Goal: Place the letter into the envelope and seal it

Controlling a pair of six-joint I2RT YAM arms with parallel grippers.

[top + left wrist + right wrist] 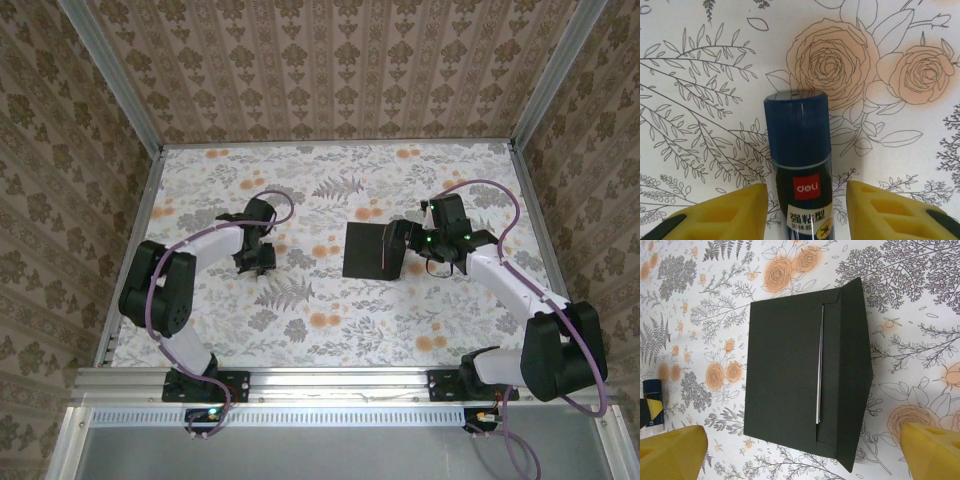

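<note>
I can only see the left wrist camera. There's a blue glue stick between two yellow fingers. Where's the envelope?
Observer: The envelope lies in the middle of the table, to the right of your glue stick.
Child: Is the letter in it?
Observer: Yes. The right wrist view shows the letter as a thin white edge inside the pocket.
Child: Is it closed up?
Observer: No, the flap is open, not folded down.
</note>
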